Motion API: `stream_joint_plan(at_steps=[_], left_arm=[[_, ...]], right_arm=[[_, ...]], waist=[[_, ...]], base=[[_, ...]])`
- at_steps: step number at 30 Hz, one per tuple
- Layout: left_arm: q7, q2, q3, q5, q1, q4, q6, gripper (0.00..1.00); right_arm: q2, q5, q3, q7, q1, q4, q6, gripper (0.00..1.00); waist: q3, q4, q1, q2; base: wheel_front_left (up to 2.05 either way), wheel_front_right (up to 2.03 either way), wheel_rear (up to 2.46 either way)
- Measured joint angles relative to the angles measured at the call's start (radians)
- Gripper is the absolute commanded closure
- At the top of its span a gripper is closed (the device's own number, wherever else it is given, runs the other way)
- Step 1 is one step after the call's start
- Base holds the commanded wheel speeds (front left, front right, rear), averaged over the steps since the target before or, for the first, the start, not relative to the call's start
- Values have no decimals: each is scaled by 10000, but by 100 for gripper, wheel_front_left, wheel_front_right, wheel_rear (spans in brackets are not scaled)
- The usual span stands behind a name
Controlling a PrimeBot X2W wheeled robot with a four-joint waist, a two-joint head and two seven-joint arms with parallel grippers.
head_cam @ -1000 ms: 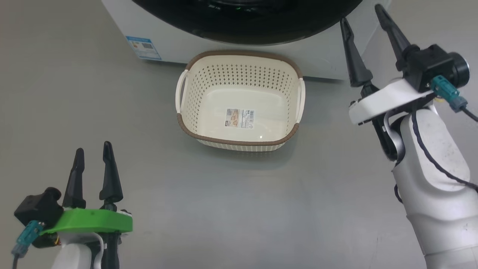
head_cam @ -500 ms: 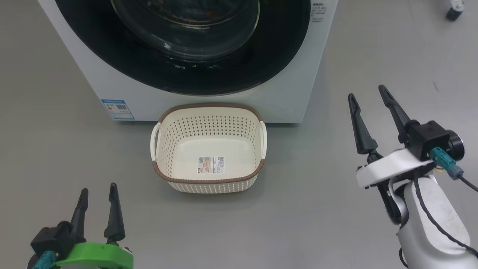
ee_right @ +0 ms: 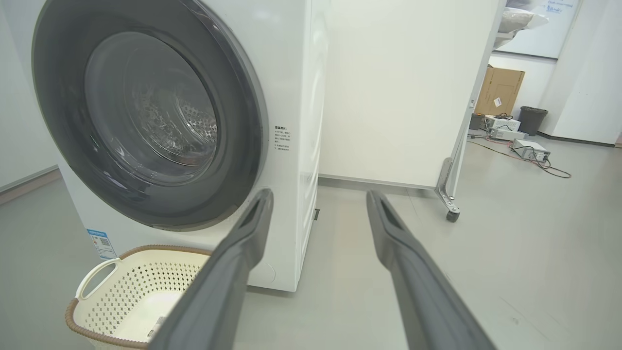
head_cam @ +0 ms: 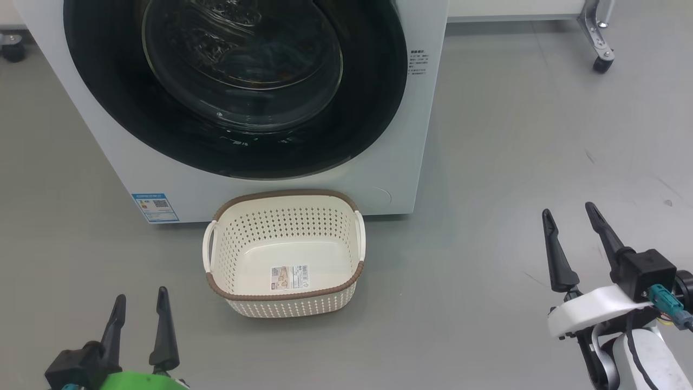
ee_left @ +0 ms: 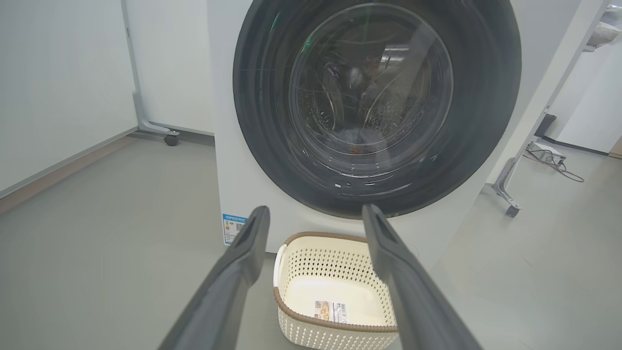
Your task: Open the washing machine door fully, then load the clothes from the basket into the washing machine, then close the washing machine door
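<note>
smooth grey floor (head_cam: pixel 514 135), faintly scuffed, under even light. white partition panels (ee_right: pixel 398 87) stand on grey metal legs (ee_right: pixel 443 180) with black castors (ee_right: pixel 452 215). past one panel sit a cardboard box (ee_right: pixel 499 91), a dark bin (ee_right: pixel 532 120) and pale electronic boxes (ee_right: pixel 532 149), with cables (ee_right: pixel 559 171) trailing over the floor. a brownish skirting strip (ee_left: pixel 58 175) runs along the foot of another panel.

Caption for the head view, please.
Empty basket before the closed washing machine door; left gripper and right gripper open, holding nothing.
</note>
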Motion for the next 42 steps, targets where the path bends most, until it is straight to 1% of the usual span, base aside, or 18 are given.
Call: stream_joint_plan(at_steps=[9,11,19,42], left_arm=[[0,0,10,194,180,-77,0,0],[0,0,2,205,205,-96,0,0],[0,0,-19,313,288,-111,0,0],[0,0,-15,443,365,-194,0,0]], right_arm=[[217,-8,-219,0,663,-221,-46,0],[263,-8,-261,0,729,-263,-100,0],[343,-33,-372,0,900,-328,-98,0],[504,-128,-545,0,1249,-136,19,0]], waist=[[-78,-87,0,0],[-81,-99,0,0],[-94,-123,0,0],[-126,9,0,0]], base=[[0,0,0],[0,0,0],[0,0,0],[0,0,0]])
